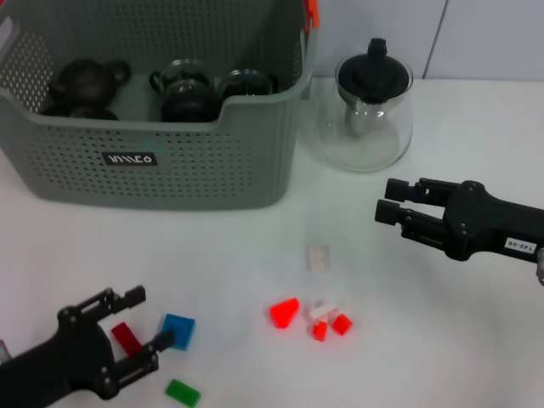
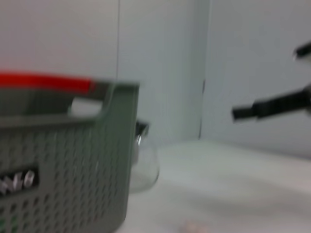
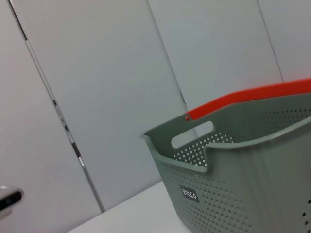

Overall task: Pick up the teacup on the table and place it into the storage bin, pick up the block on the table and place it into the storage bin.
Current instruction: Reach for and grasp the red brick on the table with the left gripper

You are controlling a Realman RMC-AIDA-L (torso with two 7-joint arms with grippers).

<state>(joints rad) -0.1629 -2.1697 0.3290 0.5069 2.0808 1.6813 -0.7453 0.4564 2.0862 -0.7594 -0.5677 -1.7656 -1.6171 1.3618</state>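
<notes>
Your L gripper low, fingers spread over red block; R gripper hovers, released, nr teapot; storage bin behind.

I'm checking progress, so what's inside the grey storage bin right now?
Inside the storage bin sit dark teapots or cups: one at its left, two nearer the middle. The front wall hides the floor, so any blocks there can't be seen.

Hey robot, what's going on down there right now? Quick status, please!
Left gripper open around the dark red block. Right gripper open, hovering by the glass teapot. Storage bin holds dark teaware. Nothing blocking.
</notes>
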